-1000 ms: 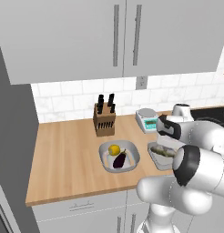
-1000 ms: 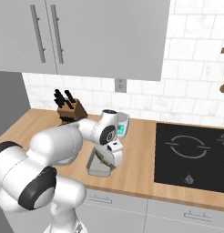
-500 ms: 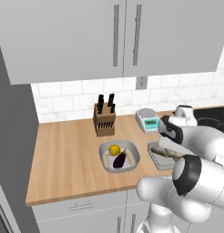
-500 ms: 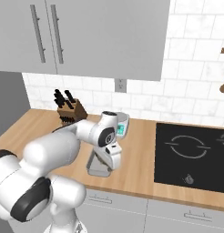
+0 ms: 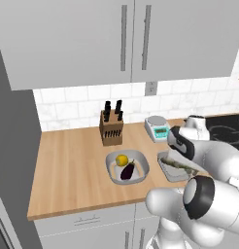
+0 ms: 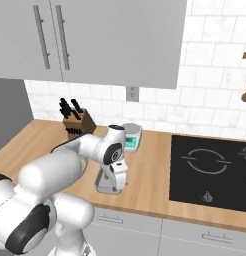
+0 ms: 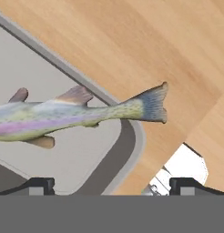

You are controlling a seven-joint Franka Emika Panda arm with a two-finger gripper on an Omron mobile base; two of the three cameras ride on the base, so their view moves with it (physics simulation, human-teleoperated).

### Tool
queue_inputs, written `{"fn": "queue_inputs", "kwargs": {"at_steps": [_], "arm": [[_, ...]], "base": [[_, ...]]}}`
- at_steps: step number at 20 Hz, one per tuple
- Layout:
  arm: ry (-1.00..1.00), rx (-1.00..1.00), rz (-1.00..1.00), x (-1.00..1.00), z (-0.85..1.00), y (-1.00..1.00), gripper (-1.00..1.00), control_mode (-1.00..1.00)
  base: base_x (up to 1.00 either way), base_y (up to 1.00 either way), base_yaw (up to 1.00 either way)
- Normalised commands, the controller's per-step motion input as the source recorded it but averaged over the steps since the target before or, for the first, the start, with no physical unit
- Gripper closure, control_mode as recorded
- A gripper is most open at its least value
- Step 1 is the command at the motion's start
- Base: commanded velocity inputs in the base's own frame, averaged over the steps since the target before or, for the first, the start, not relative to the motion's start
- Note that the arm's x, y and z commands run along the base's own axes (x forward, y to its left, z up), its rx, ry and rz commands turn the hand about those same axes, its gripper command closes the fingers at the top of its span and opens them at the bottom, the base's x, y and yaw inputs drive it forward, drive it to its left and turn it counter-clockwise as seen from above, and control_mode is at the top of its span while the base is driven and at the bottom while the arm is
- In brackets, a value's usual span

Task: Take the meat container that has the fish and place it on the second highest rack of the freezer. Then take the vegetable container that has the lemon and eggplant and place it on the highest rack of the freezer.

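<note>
the gripper (image 7: 111, 184), jaws spread wide and holding nothing, hangs low over the corner rim of the fish tray (image 7: 127, 150) on the wooden counter (image 7: 132, 41), apparently lined up to straddle that rim for lifting.

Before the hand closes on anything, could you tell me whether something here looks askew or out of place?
One thing: the fish lies with its tail hanging over the rim of the meat container, above the counter. The lemon and eggplant sit inside their container.
</note>
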Motion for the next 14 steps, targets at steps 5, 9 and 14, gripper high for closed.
{"fn": "queue_inputs", "kwargs": {"at_steps": [5,9,14], "arm": [[0.1,0.0,-0.07,0.01,-0.37,0.01,-1.0,-1.0],[0.02,0.0,-0.02,0.03,-0.31,0.0,-1.0,-1.0],[0.0,0.0,0.0,0.0,-0.18,0.0,-1.0,-1.0]], "base": [[0.0,0.0,0.0],[0.0,0.0,0.0],[0.0,0.0,0.0]]}}
